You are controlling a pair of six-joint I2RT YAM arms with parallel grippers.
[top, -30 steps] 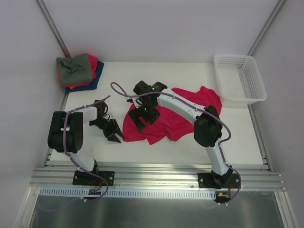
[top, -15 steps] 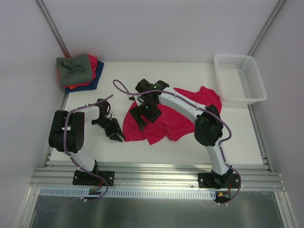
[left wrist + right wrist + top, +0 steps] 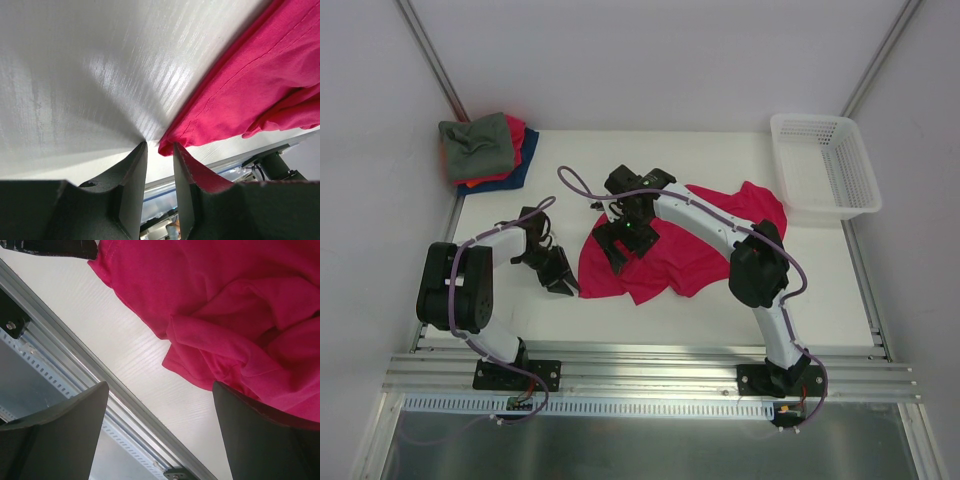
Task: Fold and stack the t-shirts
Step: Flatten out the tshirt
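White table [image 3: 820, 275]; left jaws narrowly apart at red t-shirt [image 3: 660, 268] corner, right jaws wide.

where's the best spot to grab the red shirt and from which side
Take the stitched hem corner of the red shirt at its near-left tip, coming in low from the left with the left gripper. That corner lies flat on the bare table, pointing at the narrowly parted fingertips. The shirt's middle is bunched in folds under the right gripper.
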